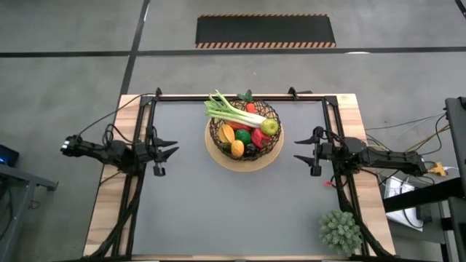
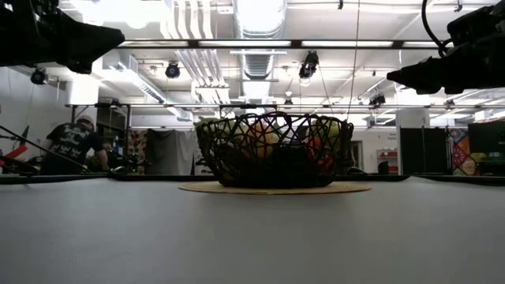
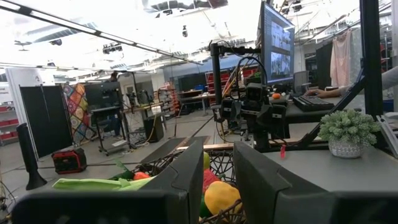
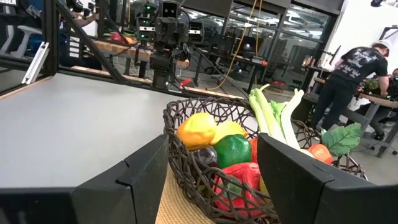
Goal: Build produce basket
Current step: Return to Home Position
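Observation:
The dark woven basket (image 1: 245, 133) stands on a pale wooden disc (image 1: 218, 156) at the table's far middle. It holds the produce: a white-green leek (image 1: 231, 111) lying over the rim, a green apple (image 1: 270, 127), yellow peppers (image 1: 237, 148), a red pepper (image 1: 260, 138) and a green pepper (image 1: 242, 135). My left gripper (image 1: 172, 151) is nearly shut and empty, left of the basket. My right gripper (image 1: 301, 150) is open and empty, right of it. Both hang above the table, fingers pointing at the basket.
A spiky green plant (image 1: 340, 231) in a pot stands at the table's near right corner. Black frame rails run along the table's left, right and far edges. A person (image 2: 75, 142) stands in the room beyond the table.

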